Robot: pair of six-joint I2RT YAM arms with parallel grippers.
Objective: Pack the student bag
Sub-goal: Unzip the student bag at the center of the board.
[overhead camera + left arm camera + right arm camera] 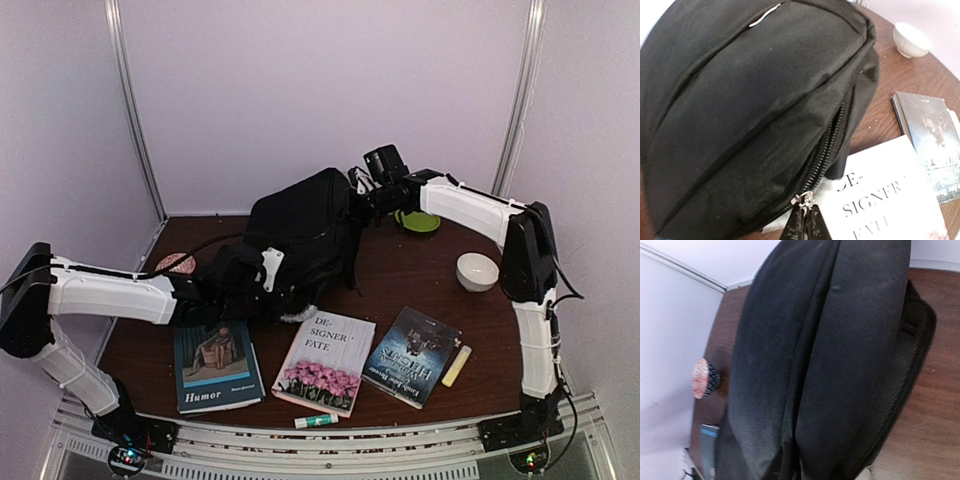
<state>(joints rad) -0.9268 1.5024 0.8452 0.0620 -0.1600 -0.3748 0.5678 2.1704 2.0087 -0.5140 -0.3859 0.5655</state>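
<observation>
The student bag is a black backpack lying in the middle of the table, and it fills the left wrist view and the right wrist view. My left gripper is shut on the bag's silver zipper pull at its near lower edge, above the white book. The zipper runs up from the pull. In the top view the left gripper sits against the bag's near side. My right gripper grips the bag's far top end. Its fingers do not stand out from the dark fabric.
Along the near edge lie a blue "Humor" book, a white "Designer Fate" book, a dark book, a yellow stick and a green-white marker. A white bowl, a green dish and a patterned cup stand around the bag.
</observation>
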